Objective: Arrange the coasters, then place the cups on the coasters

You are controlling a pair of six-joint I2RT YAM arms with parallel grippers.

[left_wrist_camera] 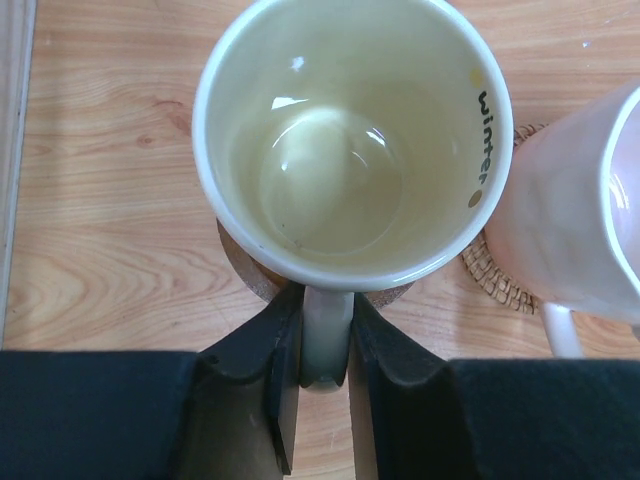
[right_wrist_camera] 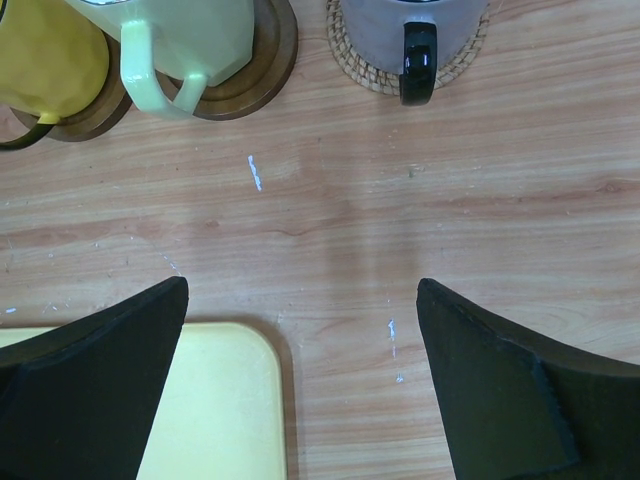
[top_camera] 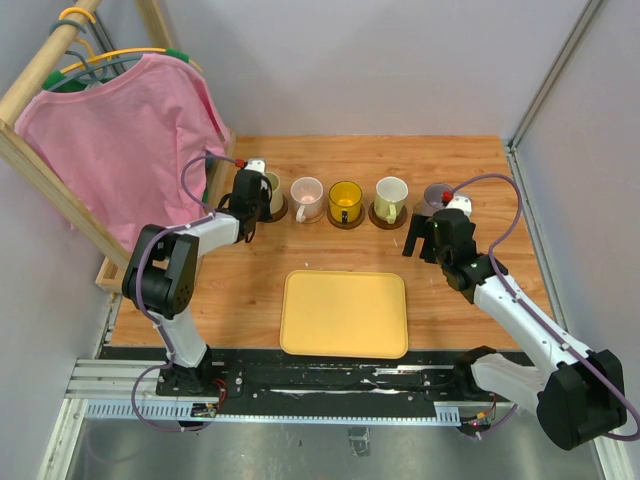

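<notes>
Far to the left of and beyond the yellow tray [top_camera: 345, 313] a pink shirt [top_camera: 120, 140] hangs on a wooden rack [top_camera: 40, 165]. Beyond the tray's far edge five cups stand in a row across the table [top_camera: 250, 290]. At the row's left end, beyond the tray's far-left corner, is the cream cup [left_wrist_camera: 350, 140], over a dark brown coaster [left_wrist_camera: 245, 275] whose edge shows beneath it; the left gripper [left_wrist_camera: 327, 335] is at this cup, and its fingers [left_wrist_camera: 275, 345] pinch the cup's handle from both sides. Just right of it is the pink cup [left_wrist_camera: 560, 210] on a woven tan coaster [left_wrist_camera: 490, 275], handle toward the tray. Beyond the middle of the tray's far edge the amber cup [top_camera: 345, 200] sits on a brown coaster [right_wrist_camera: 90, 115]. Next comes the white-green cup [right_wrist_camera: 190, 40] on a dark ringed coaster [right_wrist_camera: 265, 60]. Last, beyond the tray's far-right corner, the grey-purple cup [right_wrist_camera: 400, 15] stands on a woven coaster [right_wrist_camera: 365, 70], its black handle pointing toward the tray. The right gripper [right_wrist_camera: 302, 285] hangs above bare wood near the tray's far-right corner, between tray and row; its fingers [right_wrist_camera: 120, 340] are spread wide and hold nothing.
</notes>
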